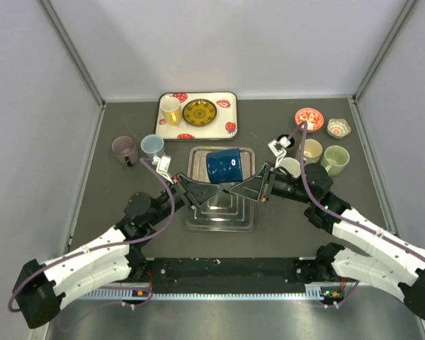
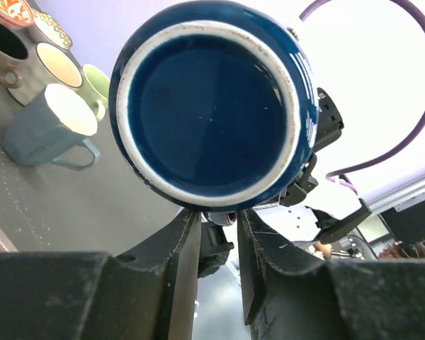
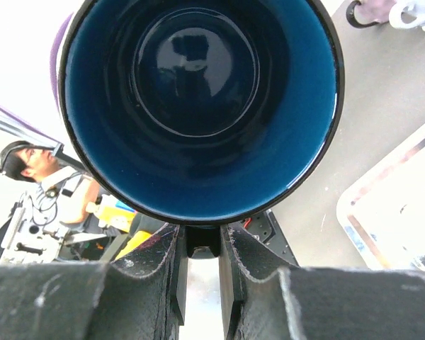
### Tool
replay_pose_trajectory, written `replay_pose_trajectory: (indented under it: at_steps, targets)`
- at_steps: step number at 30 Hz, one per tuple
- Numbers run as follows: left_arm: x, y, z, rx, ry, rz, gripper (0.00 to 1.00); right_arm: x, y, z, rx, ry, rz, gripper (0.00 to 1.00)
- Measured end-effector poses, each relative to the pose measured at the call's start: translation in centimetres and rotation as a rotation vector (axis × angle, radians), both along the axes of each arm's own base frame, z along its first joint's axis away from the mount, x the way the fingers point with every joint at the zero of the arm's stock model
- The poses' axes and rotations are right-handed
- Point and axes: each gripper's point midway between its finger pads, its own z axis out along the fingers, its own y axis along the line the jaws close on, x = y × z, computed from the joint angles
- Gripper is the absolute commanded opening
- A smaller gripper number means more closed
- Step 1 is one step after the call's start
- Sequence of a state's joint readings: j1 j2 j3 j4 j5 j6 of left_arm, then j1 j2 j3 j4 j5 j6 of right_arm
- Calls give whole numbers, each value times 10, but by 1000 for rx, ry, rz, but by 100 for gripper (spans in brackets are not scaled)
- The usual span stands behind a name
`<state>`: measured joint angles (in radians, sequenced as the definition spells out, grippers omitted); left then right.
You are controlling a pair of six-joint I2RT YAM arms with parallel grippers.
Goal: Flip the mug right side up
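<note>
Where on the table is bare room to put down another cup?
Free: the back left corner beside the strawberry tray, the gap between it and the red bowl, and the table left of the left arm. Crowded: the cups right of the blue mug.

Dark blue mug (image 1: 224,165), on its side, above tray (image 1: 195,152)

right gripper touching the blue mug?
Touching. Right wrist view: the right gripper pinches the blue mug by its handle, just under the rim, with no gap at either finger.
</note>
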<state>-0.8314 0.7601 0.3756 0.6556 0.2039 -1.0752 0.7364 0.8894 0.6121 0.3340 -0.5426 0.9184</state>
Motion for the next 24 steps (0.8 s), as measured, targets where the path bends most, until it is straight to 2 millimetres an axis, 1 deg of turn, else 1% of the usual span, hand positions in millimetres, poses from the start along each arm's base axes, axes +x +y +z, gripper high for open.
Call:
replay_pose_trajectory:
  at_steps: [1, 2, 7, 16, 24]
  targets:
    - [1, 2, 0, -1, -3, 15, 38, 1, -1, 0, -2, -2, -7, 0]
    - [2, 4, 1, -1, -6, 22, 44, 1, -2, 0, -5, -5, -13, 0]
    - [3, 7, 2, 3, -16, 41, 52, 4, -3, -5, -24, -8, -29, 0]
    - [4, 8, -5, 27, -4, 50, 54, 6, -5, -12, -63, -1, -42, 0]
    - [4, 17, 3, 16, -31, 88, 53, 5, -9, -8, -80, -36, -53, 0]
